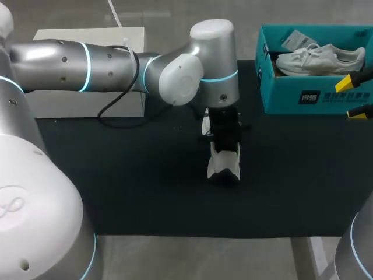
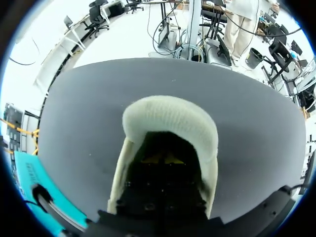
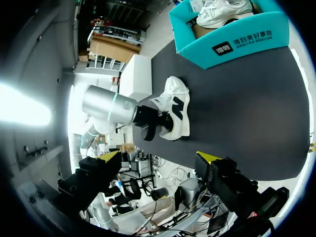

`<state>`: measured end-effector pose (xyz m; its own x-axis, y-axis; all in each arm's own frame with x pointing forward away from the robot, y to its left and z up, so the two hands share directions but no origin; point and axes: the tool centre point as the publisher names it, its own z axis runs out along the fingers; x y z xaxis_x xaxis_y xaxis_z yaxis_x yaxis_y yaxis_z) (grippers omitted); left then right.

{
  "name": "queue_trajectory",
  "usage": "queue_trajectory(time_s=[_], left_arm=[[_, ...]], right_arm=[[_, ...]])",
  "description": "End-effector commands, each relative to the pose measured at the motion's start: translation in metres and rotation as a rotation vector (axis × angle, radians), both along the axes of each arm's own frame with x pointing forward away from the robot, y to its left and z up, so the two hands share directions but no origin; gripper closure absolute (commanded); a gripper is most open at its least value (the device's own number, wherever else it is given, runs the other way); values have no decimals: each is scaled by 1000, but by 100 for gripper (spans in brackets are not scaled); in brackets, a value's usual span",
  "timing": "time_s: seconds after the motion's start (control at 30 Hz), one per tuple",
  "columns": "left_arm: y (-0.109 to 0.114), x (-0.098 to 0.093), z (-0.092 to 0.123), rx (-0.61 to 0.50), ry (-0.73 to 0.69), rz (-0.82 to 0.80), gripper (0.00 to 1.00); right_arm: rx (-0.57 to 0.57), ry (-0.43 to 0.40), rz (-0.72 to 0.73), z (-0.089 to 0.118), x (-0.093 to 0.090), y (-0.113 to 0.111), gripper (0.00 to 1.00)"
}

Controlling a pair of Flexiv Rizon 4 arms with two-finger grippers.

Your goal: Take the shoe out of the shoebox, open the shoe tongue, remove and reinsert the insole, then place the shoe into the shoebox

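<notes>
The left gripper (image 2: pixel 163 159) is sunk in the mouth of the white knit sneaker with black trim (image 1: pixel 224 164) at mid-mat; its grip cannot be told. The sneaker looks light and soft, so it is best held by the stiffer heel collar. The black mat (image 1: pixel 134 186) likely adds friction. The right gripper (image 1: pixel 354 97) hangs wide open and empty beside the teal cardboard shoebox (image 1: pixel 315 96).

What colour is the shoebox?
The shoebox is teal; clearest in the right wrist view.
</notes>
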<state>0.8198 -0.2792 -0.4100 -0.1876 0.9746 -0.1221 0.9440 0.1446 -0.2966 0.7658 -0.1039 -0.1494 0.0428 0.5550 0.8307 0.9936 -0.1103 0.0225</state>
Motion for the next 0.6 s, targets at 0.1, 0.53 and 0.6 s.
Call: queue_trajectory(time_s=[0.1, 0.53, 0.6], left_arm=[[6, -1, 33, -98, 31, -49, 100], [7, -2, 39, -104, 40, -66, 100], [6, -1, 36, -84, -16, -67, 100]], right_arm=[[-2, 2, 0, 0, 0, 0, 0], [-2, 2, 0, 0, 0, 0, 0], [-2, 2, 0, 0, 0, 0, 0]])
